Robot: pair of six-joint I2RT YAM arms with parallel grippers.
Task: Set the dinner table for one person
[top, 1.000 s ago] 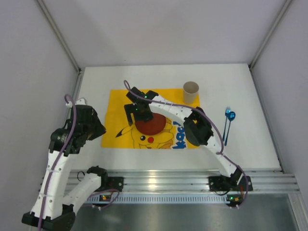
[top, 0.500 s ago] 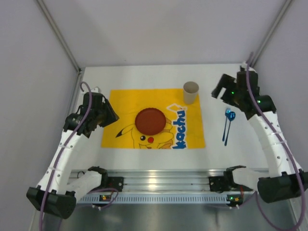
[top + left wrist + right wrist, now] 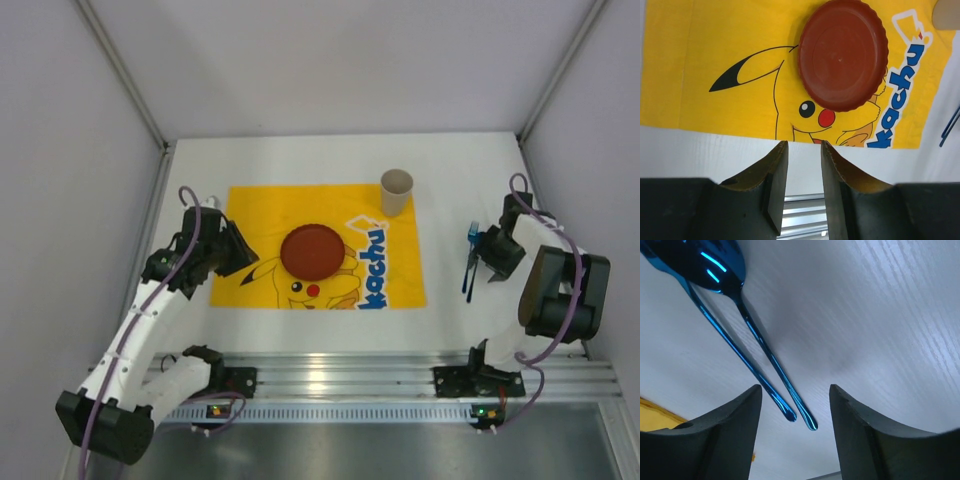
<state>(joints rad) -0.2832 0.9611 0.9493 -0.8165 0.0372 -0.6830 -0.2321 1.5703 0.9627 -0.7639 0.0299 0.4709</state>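
Observation:
The white dinner table [image 3: 300, 160] carries a yellow Pikachu mat [image 3: 250, 205] with a dark red plate [image 3: 312, 252] on it and a beige cup [image 3: 396, 191] at its far right corner. A blue spoon [image 3: 479, 243] and a blue fork [image 3: 469, 265] lie side by side to the right of the mat. My right gripper [image 3: 490, 252] is open and low over the cutlery. In the right wrist view the spoon handle [image 3: 771, 362] and the fork handle [image 3: 742, 357] end between its open fingers [image 3: 795, 388]. My left gripper [image 3: 236, 250] hovers at the mat's left edge, slightly open and empty [image 3: 803, 150].
The left wrist view shows the plate [image 3: 842, 54], the mat [image 3: 700, 60] and the cup's edge [image 3: 946, 12]. Grey walls enclose the table on three sides. An aluminium rail [image 3: 330, 378] runs along the near edge.
My right arm left the plate on the mat, swung to the far right, then dropped beside the blue cutlery. My left arm moved in toward the mat's left edge.

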